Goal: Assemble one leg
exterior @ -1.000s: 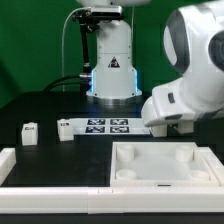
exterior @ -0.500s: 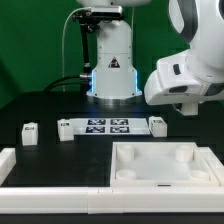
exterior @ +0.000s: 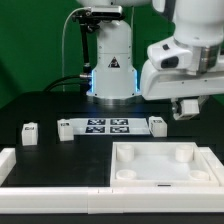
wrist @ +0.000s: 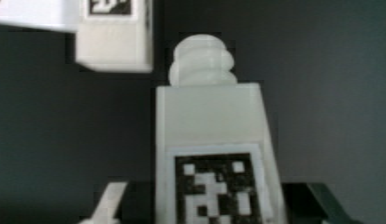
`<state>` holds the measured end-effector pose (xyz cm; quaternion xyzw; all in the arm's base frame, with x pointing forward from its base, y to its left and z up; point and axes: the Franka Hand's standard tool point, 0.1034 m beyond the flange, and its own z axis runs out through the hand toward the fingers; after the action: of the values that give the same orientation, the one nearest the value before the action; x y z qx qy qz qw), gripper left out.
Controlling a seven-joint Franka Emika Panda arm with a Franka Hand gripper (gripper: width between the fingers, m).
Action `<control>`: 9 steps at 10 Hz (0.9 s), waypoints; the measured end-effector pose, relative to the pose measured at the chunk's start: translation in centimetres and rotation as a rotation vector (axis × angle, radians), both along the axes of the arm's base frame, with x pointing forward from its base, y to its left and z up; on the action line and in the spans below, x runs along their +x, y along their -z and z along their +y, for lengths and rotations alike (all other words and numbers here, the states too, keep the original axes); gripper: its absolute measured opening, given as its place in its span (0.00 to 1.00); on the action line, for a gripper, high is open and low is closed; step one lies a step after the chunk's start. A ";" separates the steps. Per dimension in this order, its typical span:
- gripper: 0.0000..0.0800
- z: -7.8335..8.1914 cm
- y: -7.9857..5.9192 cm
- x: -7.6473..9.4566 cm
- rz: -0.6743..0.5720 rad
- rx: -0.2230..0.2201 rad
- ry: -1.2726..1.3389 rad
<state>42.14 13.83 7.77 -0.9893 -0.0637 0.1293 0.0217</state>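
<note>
White plastic, the leg (wrist: 211,120) seemed light, stiff and slick; the gripper (exterior: 186,108) was clamped on its flat-sided body.

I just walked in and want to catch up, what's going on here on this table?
The robot arm's hand is raised above the black table and appears to grip one small white plastic leg block with a marker tag. Three similar blocks lie on the table by the marker board. The large white square tray-like piece sits in front, no leg fitted yet.
</note>
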 end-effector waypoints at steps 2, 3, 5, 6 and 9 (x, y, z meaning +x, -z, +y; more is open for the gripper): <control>0.36 -0.8 -1.2 2.4 -0.162 0.025 0.011; 0.36 -1.2 -1.7 3.3 -0.222 0.035 0.002; 0.36 -1.1 -1.9 4.5 -0.448 0.074 0.009; 0.36 -1.1 -1.7 4.1 -0.496 0.082 0.010; 0.36 -1.4 -2.1 6.7 -0.557 0.090 -0.071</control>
<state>48.82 12.44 9.88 -0.9820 -0.1073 -0.1496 0.0429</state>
